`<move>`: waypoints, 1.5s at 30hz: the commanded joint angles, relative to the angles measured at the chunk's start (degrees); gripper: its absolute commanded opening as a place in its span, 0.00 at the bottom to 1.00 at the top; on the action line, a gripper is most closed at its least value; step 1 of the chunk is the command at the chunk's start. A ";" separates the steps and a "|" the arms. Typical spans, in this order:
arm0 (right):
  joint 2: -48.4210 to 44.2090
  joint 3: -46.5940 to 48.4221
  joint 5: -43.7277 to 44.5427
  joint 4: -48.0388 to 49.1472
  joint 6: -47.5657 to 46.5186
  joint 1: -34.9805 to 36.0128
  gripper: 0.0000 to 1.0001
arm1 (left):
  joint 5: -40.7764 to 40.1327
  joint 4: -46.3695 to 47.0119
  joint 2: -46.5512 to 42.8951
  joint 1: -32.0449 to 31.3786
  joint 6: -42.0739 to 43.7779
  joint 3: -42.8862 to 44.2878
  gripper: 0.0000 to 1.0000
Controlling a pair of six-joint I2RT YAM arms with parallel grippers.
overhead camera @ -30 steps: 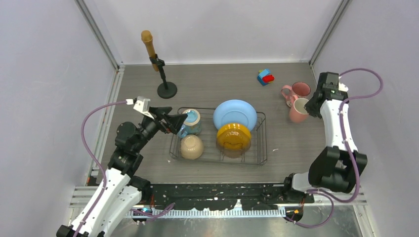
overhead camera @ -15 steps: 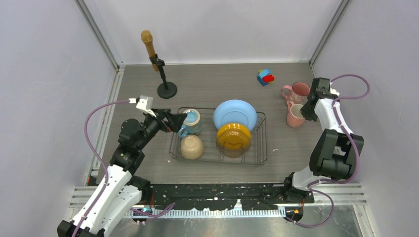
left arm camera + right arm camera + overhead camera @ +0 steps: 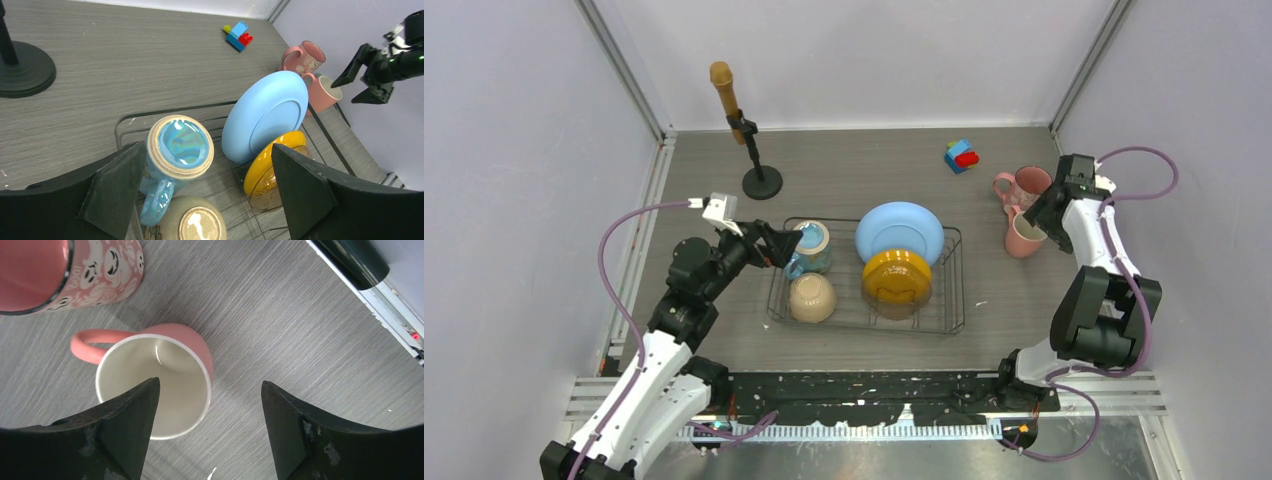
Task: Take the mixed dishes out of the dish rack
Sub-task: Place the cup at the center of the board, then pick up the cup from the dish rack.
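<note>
No words, brand names or numbers can be read in any of these views. The nearest thing to a sign is the print on the patterned pink mug (image 3: 102, 276). Small white cartoon faces with dark eyes and mouths are scattered over its outer wall, and there is no lettering among them.

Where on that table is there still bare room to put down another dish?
Widest bare patch: the back strip between the microphone stand and toy block, behind the dish rack. Another lies right of the rack, nearer than the pink mugs. Crowded: the right back corner, with both mugs and the right gripper.
</note>
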 commanded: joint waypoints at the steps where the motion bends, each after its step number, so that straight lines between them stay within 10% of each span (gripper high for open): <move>1: -6.98 5.44 2.85 -5.85 0.87 0.59 0.83 | -1.84 -1.37 0.38 -0.05 0.00 2.80 1.00; 5: -14.87 5.36 6.82 -5.72 0.86 3.84 0.98 | -2.16 -5.23 0.72 -0.05 3.03 4.27 1.00; 18: -30.78 -3.22 -5.94 7.42 -1.71 15.86 1.00 | 12.49 -18.43 10.99 -0.17 7.27 11.97 0.97; 45: -35.31 -8.15 -6.49 10.57 -1.77 15.86 1.00 | 0.74 -26.46 27.34 -5.33 15.49 16.76 0.62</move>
